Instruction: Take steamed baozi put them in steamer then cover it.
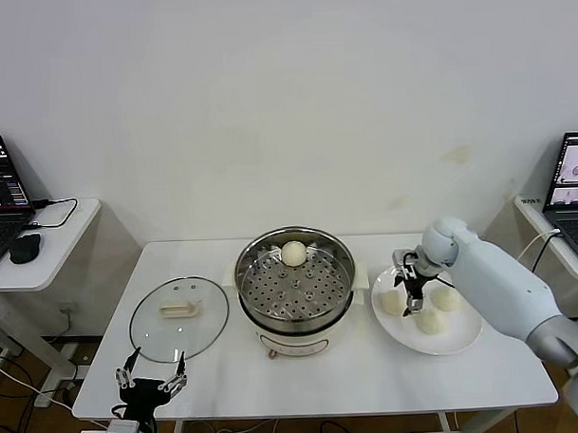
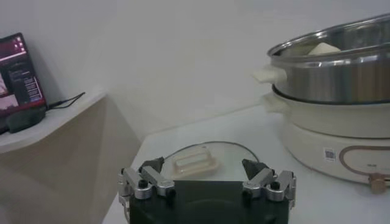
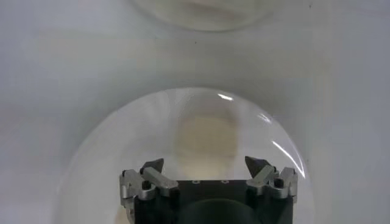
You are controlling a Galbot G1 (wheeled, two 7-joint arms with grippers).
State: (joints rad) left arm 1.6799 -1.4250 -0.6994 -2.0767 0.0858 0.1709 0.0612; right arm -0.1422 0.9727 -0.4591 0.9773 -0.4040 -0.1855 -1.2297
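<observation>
The steamer stands mid-table with one baozi on its perforated tray; the left wrist view shows the pot with that bun peeking over the rim. Three more baozi lie on a white plate to its right. My right gripper hangs open, fingers down, beside the leftmost bun. In the right wrist view that bun fills the space just beyond the open gripper. The cover lies flat on the table's left. My left gripper waits open at the front edge, the cover before it.
Side tables flank the work table, each with a laptop; a mouse lies on the left one. Cables hang below the table's front left. A wall closes the back.
</observation>
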